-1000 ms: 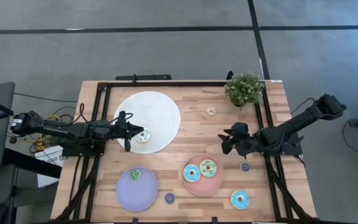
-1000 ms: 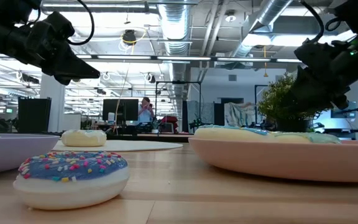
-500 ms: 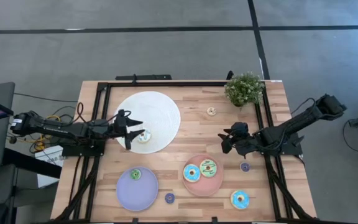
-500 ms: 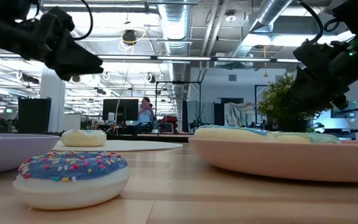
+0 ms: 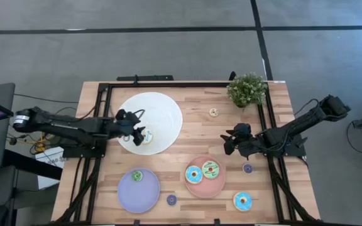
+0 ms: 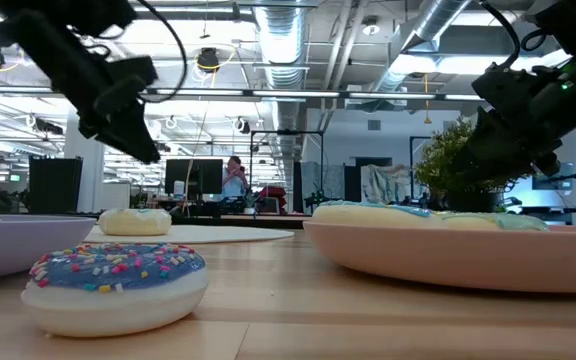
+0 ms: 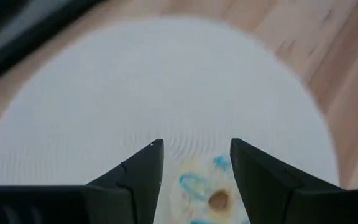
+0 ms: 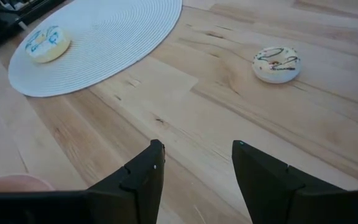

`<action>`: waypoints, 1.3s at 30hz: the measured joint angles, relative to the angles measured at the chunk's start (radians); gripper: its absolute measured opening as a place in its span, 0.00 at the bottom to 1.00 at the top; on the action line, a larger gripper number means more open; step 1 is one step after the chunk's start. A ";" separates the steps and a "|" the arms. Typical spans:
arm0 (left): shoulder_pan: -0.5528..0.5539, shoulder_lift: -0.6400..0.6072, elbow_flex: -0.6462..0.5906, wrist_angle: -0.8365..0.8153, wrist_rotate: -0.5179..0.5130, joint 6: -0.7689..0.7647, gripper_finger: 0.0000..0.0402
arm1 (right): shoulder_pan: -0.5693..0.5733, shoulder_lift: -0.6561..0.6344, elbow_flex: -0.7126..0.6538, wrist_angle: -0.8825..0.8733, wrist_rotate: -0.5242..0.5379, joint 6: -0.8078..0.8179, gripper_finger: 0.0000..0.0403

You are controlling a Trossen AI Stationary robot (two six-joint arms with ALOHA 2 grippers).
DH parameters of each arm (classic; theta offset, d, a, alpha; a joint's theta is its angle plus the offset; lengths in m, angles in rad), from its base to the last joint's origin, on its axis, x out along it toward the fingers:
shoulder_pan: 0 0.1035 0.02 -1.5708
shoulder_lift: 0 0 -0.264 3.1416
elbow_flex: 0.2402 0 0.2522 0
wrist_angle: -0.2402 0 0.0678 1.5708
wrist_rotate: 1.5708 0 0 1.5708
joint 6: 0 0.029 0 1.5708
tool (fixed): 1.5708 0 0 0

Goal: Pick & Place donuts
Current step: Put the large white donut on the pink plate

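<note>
Since a second ago the left claw (image 5: 138,127) has opened and tilted down over the cream donut with blue squiggles (image 5: 145,137), fingers (image 7: 143,168) now parted and empty, the donut lying on the large white disc (image 5: 162,110). Near to far on the desk (image 5: 193,129): a blue sprinkled donut (image 6: 116,285), a pink plate (image 6: 468,255) bearing two donuts, then the disc. Right claw (image 5: 229,143) hovers half-open and empty over bare wood, a white donut (image 8: 276,63) beyond it

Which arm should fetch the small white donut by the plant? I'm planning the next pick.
Likely the right: its open pincer faces that donut across bare wood; the left pincer hangs over the white disc.
</note>
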 joint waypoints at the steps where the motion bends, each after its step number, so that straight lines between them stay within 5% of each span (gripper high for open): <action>1: 0.012 0.036 0.023 -0.032 0.017 -0.008 0.45 | 0.000 0.000 0.000 0.000 0.000 0.000 0.44; 11: 0.113 0.341 0.222 -0.308 0.169 0.009 0.45 | 0.000 0.000 0.000 0.007 -0.002 0.000 0.44; 25: 0.200 0.549 0.248 -0.297 0.362 0.101 0.44 | 0.000 0.000 0.000 0.007 -0.004 0.000 0.43; 39: 0.202 0.551 0.287 -0.342 0.383 0.097 0.15 | 0.000 0.000 0.000 0.007 -0.004 0.000 0.43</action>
